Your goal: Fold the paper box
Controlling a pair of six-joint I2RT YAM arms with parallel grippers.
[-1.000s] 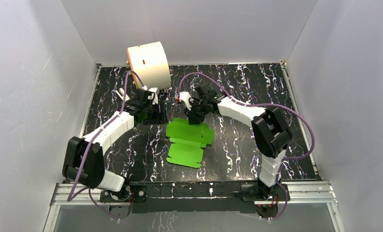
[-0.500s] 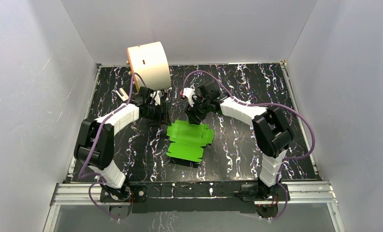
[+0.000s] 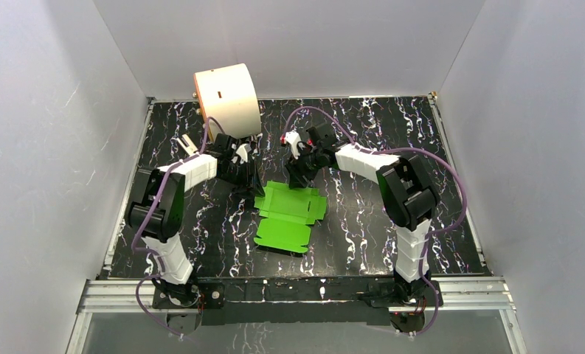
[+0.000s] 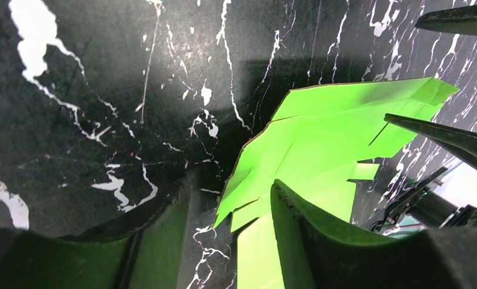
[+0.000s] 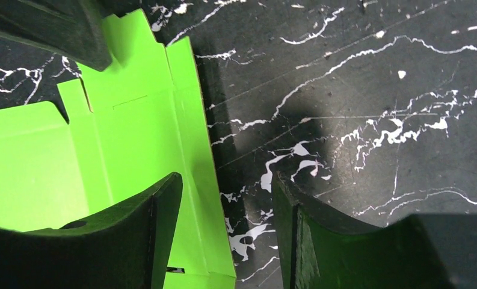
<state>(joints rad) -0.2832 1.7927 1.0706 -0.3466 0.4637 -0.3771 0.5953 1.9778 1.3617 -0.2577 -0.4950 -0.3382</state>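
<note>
The paper box is a bright green creased sheet with flaps, lying flat mid-table. My left gripper is open at its far left corner. In the left wrist view the sheet's corner lies between the fingers, one finger over the green. My right gripper is open at the sheet's far edge. In the right wrist view one finger is over the green sheet, the other over bare table, with the sheet's edge strip between them.
A large cream cylinder lies on its side at the back left, just behind the left wrist. The black marbled table is walled by grey panels on three sides. The right gripper's fingers show in the left wrist view.
The left arm's elbow has swung up and in towards the gripper, and the right arm's elbow has also drawn in. Both grippers stay at the sheet's far edge; the sheet has barely moved.
</note>
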